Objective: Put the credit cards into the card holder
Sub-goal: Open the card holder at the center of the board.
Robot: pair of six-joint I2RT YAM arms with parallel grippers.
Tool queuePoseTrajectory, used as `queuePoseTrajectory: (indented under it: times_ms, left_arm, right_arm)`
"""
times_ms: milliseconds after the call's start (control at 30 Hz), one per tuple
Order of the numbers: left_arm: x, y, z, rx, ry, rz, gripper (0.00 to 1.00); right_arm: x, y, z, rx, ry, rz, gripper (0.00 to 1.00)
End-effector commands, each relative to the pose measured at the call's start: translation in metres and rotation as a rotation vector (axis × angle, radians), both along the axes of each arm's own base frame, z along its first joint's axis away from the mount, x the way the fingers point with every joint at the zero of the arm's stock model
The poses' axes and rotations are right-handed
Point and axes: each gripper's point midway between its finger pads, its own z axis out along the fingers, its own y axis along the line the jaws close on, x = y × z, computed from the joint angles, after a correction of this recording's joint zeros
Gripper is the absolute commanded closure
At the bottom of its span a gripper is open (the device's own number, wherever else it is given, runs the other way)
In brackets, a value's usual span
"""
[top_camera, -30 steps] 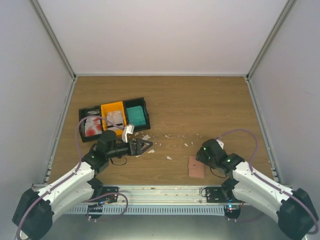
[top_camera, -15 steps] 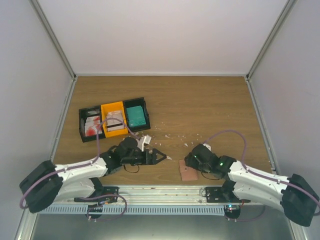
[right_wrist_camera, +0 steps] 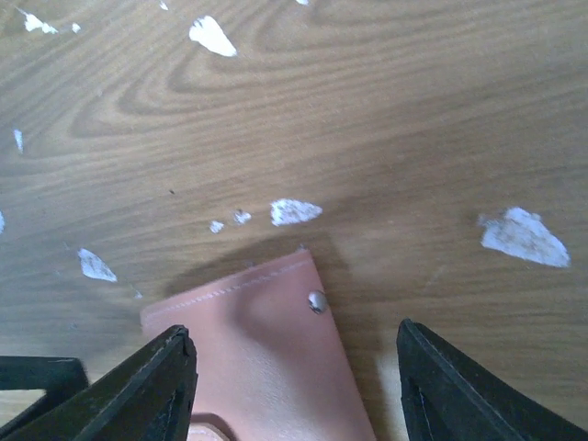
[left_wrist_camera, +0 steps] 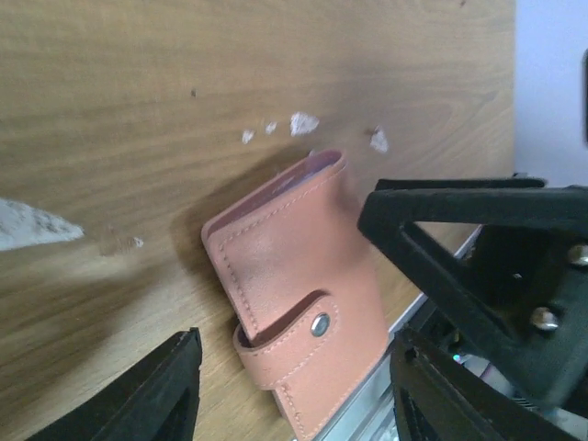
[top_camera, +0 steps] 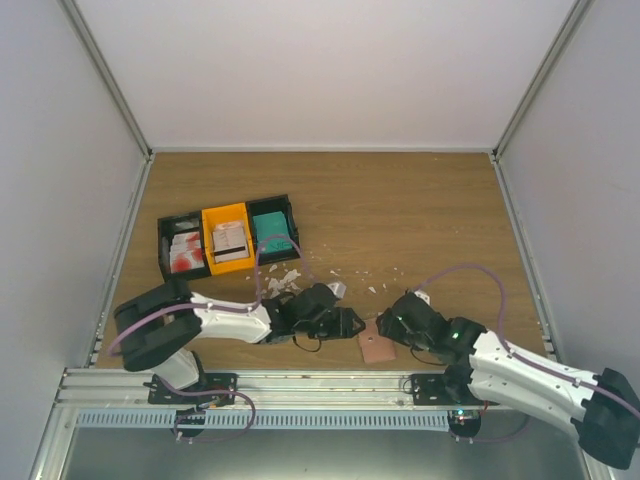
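Your left gripper (left_wrist_camera: 296,367) is spread wide and holding nothing, one finger on each side of the card holder (left_wrist_camera: 289,285) with a gap between pads and leather. Same deal for your right gripper (right_wrist_camera: 294,354): wide apart, empty, facing the holder from the opposite end, so the two grippers sit nearly nose to nose over it.

The holder lies flat on the table (top_camera: 420,220) and closed, its snap strap (left_wrist_camera: 292,331) buttoned over the edge nearest your left fingers. From the left wrist you can see one of the right gripper's black triangular fingers just beside the holder's far side; can't tell if it touches.

The credit cards (top_camera: 183,252) are well apart from both hands. They sit in the black-and-orange tray (top_camera: 206,242), behind the left gripper and toward the back of the table. There's a red-and-white bunch in the compartment farthest from that gripper, another card in the orange middle one, and something flat and teal in the nearest.

White worn patches mark the wood between tray and left gripper, and a few lie just beyond the right fingers too.
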Motion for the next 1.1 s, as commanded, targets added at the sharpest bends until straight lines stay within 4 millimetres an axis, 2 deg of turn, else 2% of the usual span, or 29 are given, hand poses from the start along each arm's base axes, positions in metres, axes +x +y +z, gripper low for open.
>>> queuePoseTrajectory:
  times_ms: [0, 67, 167, 233, 333, 433, 667, 833, 967, 1067]
  left_arm:
    - [-0.018, -0.016, -0.019, 0.015, 0.05, -0.056, 0.48]
    - [-0.026, -0.016, -0.03, 0.032, 0.081, -0.06, 0.52]
    - [-0.036, -0.019, -0.037, 0.022, 0.114, -0.08, 0.53]
    - [-0.039, -0.023, -0.04, 0.002, 0.129, -0.092, 0.57]
    - [-0.038, -0.025, -0.041, -0.005, 0.123, -0.094, 0.7]
    - [-0.03, -0.02, -0.043, 0.032, 0.099, -0.065, 0.83]
    - [0.005, -0.002, -0.036, 0.08, 0.016, -0.01, 0.91]
    - [0.029, 0.014, -0.039, 0.124, 0.001, 0.007, 0.91]
    - [0.039, 0.024, -0.046, 0.158, 0.001, 0.007, 0.9]
    - [0.038, 0.026, -0.051, 0.17, 0.008, -0.006, 0.9]
  right_arm:
    - [-0.02, -0.015, -0.019, -0.06, 0.078, 0.018, 0.41]
    - [-0.023, -0.013, -0.02, -0.057, 0.094, 0.037, 0.41]
    - [-0.027, -0.008, -0.021, -0.06, 0.111, 0.089, 0.44]
    - [-0.032, 0.0, -0.022, -0.043, 0.126, 0.146, 0.49]
    - [-0.036, 0.012, -0.025, 0.002, 0.136, 0.202, 0.61]
    - [-0.031, 0.021, -0.023, 0.037, 0.118, 0.212, 0.69]
    - [-0.013, 0.043, -0.012, 0.136, 0.032, 0.209, 0.77]
    - [0.002, 0.054, -0.009, 0.154, -0.01, 0.226, 0.77]
    - [0.006, 0.049, -0.015, 0.166, -0.004, 0.23, 0.64]
    - [0.003, 0.047, -0.014, 0.199, -0.006, 0.25, 0.57]
